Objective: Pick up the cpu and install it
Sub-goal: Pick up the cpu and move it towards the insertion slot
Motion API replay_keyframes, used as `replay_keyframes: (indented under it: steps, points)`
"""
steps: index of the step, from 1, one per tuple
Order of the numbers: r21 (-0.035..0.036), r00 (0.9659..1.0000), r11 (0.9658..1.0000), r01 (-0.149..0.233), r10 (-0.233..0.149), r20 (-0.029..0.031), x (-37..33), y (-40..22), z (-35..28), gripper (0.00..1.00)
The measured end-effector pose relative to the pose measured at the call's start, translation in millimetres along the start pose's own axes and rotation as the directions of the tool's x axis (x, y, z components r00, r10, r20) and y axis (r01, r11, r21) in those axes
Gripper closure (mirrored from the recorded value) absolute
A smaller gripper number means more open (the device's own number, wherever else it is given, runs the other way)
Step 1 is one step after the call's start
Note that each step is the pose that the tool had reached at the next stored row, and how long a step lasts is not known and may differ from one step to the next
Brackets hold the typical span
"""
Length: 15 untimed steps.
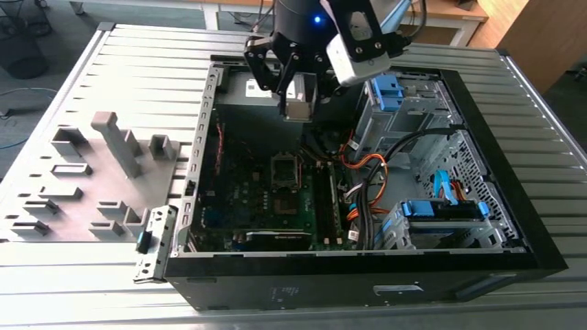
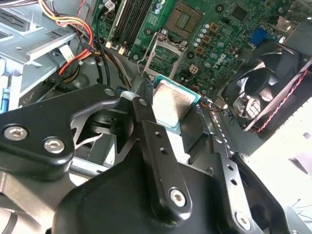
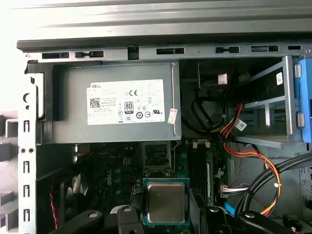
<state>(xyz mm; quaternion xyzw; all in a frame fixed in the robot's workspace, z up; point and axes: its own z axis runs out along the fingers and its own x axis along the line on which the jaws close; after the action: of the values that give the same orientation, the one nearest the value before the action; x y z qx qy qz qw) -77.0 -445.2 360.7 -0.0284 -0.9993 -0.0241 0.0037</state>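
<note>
The gripper (image 1: pixel 300 104) hangs at the upper centre of the exterior view, over the open computer case (image 1: pixel 321 292) — its fingers drawn in narrow and clamped on two opposite edges of the cpu (image 1: pixel 297 110). In both wrist views the cpu (image 2: pixel 173 105) (image 3: pixel 166 202) sits flat between the black fingers (image 3: pixel 126 218), silvery top showing, well above the green motherboard (image 1: pixel 266 206). The socket (image 1: pixel 285 170) lies lower in the exterior frame — the power supply (image 3: pixel 117 105) sits against the case wall.

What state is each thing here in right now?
cpu: held up, not yet installed.
gripper: shut on the cpu.
cpu socket: empty, retaining frame swung open.
computer case: lying on its side, side panel off.
</note>
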Motion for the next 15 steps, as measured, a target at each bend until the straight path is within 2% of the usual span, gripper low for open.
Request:
replay_keyframes:
  steps: [9,15]
  points:
    - [0.0000,1.0000,1.0000,0.000,0.000,0.0003,3.4,-0.9,11.7,0.53]
    - [0.0002,1.0000,1.0000,0.000,0.000,0.0003,3.3,-2.6,13.6,0.53]
